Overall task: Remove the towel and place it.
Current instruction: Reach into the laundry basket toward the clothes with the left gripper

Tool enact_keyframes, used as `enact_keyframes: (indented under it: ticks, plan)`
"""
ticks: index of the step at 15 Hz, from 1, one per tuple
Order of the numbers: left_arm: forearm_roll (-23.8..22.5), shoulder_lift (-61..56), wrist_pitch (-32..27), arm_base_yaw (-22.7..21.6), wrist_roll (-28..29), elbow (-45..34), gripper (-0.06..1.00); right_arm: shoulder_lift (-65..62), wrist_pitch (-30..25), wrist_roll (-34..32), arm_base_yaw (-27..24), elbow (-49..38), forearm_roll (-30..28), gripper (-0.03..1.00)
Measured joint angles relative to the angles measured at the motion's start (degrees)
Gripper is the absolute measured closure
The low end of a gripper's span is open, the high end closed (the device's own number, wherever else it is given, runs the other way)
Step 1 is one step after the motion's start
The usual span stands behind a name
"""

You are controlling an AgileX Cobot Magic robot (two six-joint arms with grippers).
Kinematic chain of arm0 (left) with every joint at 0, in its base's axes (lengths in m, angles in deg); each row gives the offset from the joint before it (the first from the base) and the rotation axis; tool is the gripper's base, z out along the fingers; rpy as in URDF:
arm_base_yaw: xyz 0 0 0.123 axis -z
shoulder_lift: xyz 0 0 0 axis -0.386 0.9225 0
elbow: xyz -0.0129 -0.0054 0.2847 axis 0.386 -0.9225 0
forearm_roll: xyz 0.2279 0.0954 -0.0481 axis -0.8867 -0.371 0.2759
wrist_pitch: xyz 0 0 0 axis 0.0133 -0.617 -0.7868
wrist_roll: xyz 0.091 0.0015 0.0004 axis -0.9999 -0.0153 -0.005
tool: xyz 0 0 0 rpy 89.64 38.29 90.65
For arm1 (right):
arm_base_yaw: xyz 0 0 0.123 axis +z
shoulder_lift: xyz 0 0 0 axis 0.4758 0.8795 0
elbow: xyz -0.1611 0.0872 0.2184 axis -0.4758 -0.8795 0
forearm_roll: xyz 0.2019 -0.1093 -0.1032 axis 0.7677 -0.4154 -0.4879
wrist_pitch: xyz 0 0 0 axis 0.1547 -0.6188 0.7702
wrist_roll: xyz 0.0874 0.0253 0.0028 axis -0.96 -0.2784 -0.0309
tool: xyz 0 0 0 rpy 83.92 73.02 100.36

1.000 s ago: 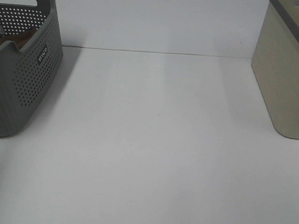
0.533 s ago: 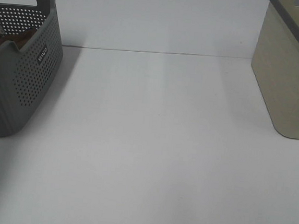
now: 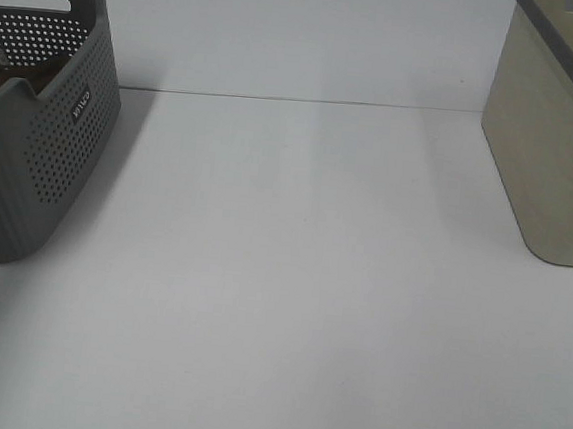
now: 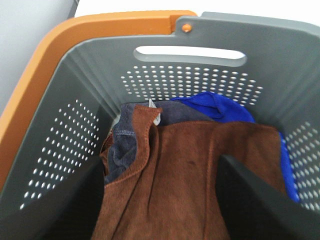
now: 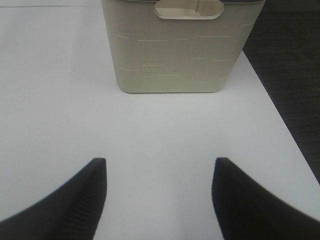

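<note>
Hovering wide open and empty, the left gripper should pinch the soft, probably floppy towel at its raised hem corner.

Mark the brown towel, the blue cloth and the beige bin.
brown towel (image 4: 180, 170): left wrist view, on its flat middle.
blue cloth (image 4: 215, 103): left wrist view, on its bunched part.
beige bin (image 5: 175, 55): right wrist view, on its front wall.
</note>
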Motion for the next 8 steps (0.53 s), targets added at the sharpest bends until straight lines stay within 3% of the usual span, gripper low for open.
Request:
enact_keyframes:
  ticks: [3,8]
  plan:
    - [0.5,8.3,-3.7,-1.4,0.4,9.2,0.32,0.0,0.0,0.0,0.0,0.0,0.0,0.38]
    - [0.7,13.5,-3.7,-2.9,0.6,12.4,0.32,0.0,0.0,0.0,0.0,0.0,0.0,0.38]
